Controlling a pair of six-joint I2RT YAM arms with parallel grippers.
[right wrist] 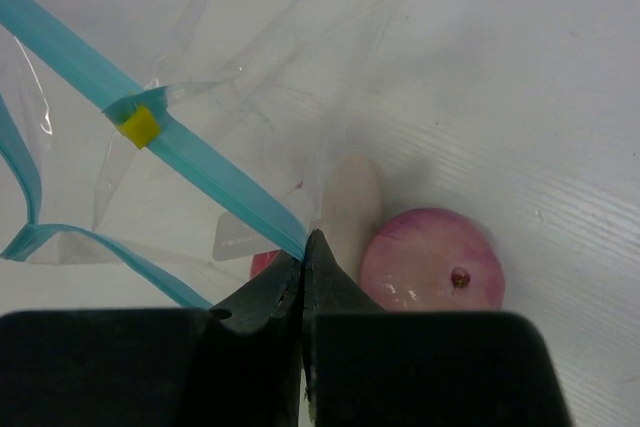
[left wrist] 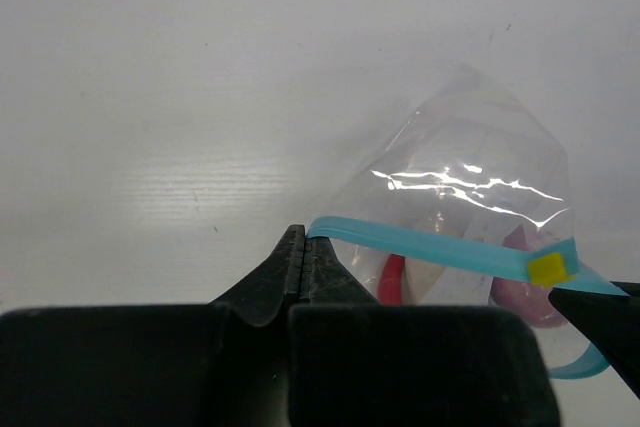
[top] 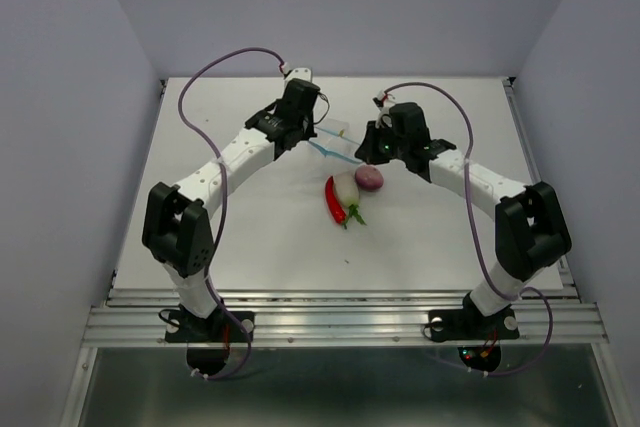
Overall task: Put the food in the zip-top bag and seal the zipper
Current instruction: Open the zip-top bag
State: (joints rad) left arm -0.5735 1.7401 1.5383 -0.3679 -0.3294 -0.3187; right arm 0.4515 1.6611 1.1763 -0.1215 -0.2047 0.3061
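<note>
Both my pincers are clenched on the thin light-blue zipper strip [left wrist: 440,247]: left gripper [left wrist: 304,247] on one end, right gripper [right wrist: 305,247] on the other, so its length runs between them. The clear crinkly plastic bag [left wrist: 470,147] billows off it, glossy and limp. The smooth purplish-pink ball [right wrist: 430,262], white egg-shaped vegetable [right wrist: 350,207] and slim red chili [top: 333,197] lie outside, just beside my right gripper.
</note>
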